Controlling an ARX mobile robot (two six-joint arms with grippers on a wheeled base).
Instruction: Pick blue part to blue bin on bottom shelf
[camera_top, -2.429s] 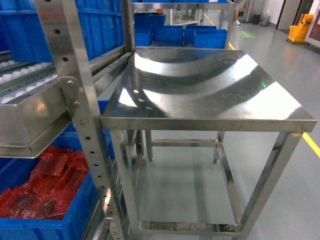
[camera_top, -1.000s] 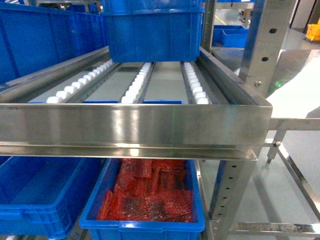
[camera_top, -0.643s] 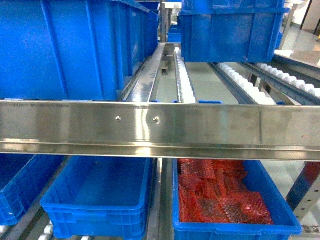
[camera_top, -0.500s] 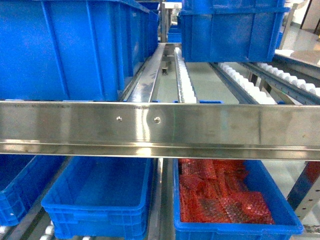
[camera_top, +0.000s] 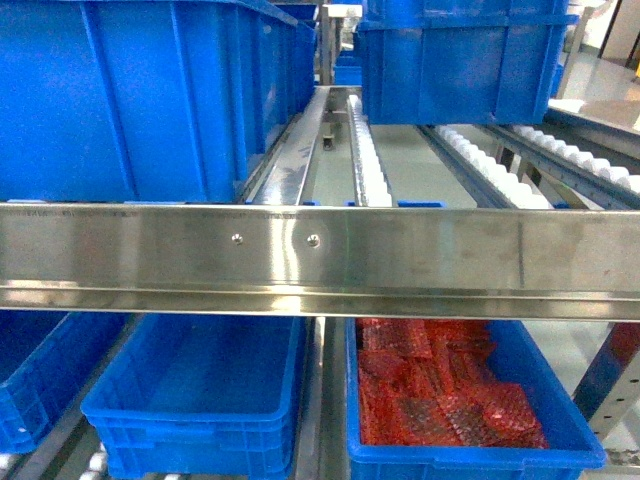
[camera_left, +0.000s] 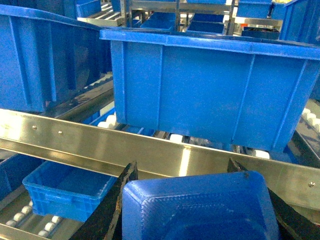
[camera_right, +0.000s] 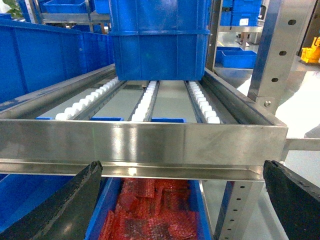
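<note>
The head view is barely shifting now after a long swing from the steel desk, so the robot is settling square to the rack; the front rail (camera_top: 320, 258) is crossing above the bottom shelf's empty blue bin (camera_top: 195, 400); left jaws are gripping the blue part (camera_left: 200, 210); right jaws are spread wide, empty.

A stainless-steel rack's upper shelf (camera_top: 320, 260) spans mid-frame, carrying blue bins (camera_top: 130, 95); below, the bottom shelf (camera_top: 322, 400) holds an empty blue bin (camera_top: 200, 400) and a bin of red parts (camera_top: 450, 405).
</note>
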